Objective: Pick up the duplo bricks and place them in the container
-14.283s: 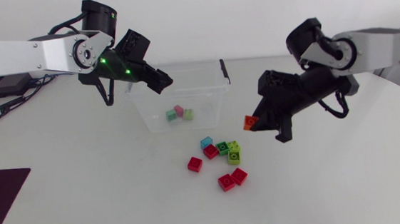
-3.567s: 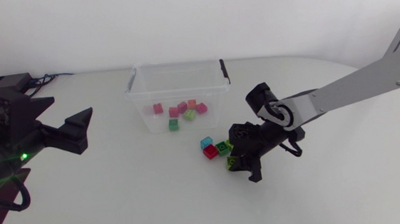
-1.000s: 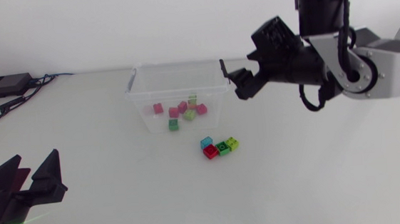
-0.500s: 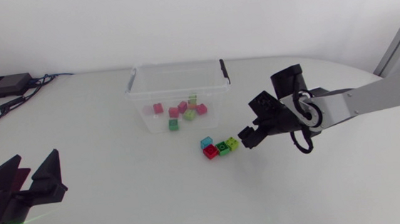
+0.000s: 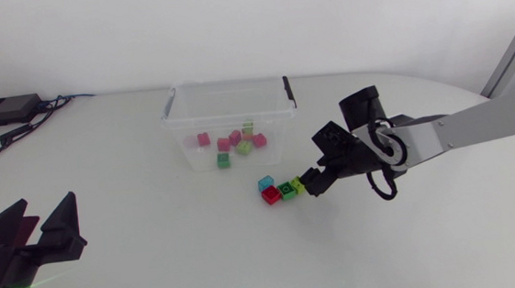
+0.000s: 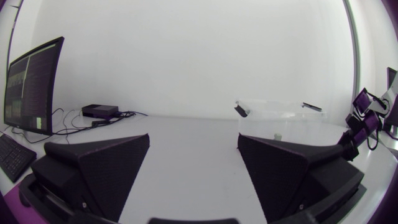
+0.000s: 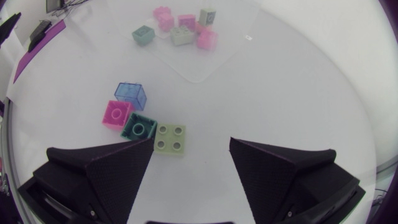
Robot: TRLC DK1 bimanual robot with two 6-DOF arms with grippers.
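Observation:
A clear plastic container [image 5: 185, 154] stands at the back middle with several pink and green duplo bricks in it. In front of it, a blue brick [image 5: 266, 183], a red brick [image 5: 271, 195], a green brick [image 5: 286, 190] and a lime brick [image 5: 298, 186] lie clustered on the table. My right gripper [image 5: 311, 182] is low at the lime brick's right side, open. In the right wrist view the lime brick [image 7: 170, 137] lies just ahead of the right gripper [image 7: 191, 144], close to one fingertip. My left gripper [image 5: 47, 216] is open at the table's front left, holding nothing, far from the bricks.
A black box with cables [image 5: 2, 111] sits at the back left corner. The container's black lid clips [image 5: 288, 90] stick up at its rim. The left wrist view looks across the table to the container [image 6: 280, 121].
My right arm came down from beside the container's right rim to the table and slid left up to the lime brick. The left arm moved from the container to the table's front left.

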